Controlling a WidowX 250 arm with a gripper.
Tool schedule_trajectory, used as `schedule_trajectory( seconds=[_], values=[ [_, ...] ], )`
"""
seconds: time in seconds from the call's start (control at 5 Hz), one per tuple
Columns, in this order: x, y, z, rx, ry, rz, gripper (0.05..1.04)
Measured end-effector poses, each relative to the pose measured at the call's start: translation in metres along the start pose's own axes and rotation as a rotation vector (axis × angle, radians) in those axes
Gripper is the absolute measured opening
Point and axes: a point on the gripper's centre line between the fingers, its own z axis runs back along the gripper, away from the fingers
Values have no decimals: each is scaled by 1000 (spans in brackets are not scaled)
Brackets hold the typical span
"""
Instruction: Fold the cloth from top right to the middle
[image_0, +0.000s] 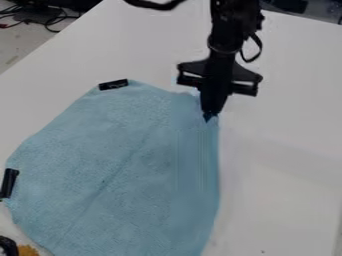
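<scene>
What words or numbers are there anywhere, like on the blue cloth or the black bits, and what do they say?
No words or numbers can be read.
Black piece at the cloth's top edge: faint pale marks, too small to read.
Black piece at the left edge: none I can make out.
Blue cloth: none.
Black gripper: none I can make out.

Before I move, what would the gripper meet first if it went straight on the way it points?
The gripper would likely meet the blue cloth near its upper right edge, then the white table beneath. From this view, I can't tell whether it already touches.
</scene>
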Motion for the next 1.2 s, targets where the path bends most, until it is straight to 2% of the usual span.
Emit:
schedule_trajectory(
  seconds=[0.2, 0.4, 0.8, 1.0, 1.2],
  values=[
    [-27, 26, -4, 5, -71, 85, 73],
    [-54, 45, -10, -2, -107, 172, 72],
    [-98, 80, -29, -13, -142, 281, 72],
    [-104, 85, -34, -26, -167, 293, 91],
    [-103, 85, -35, -28, -178, 276, 259]
  ],
)
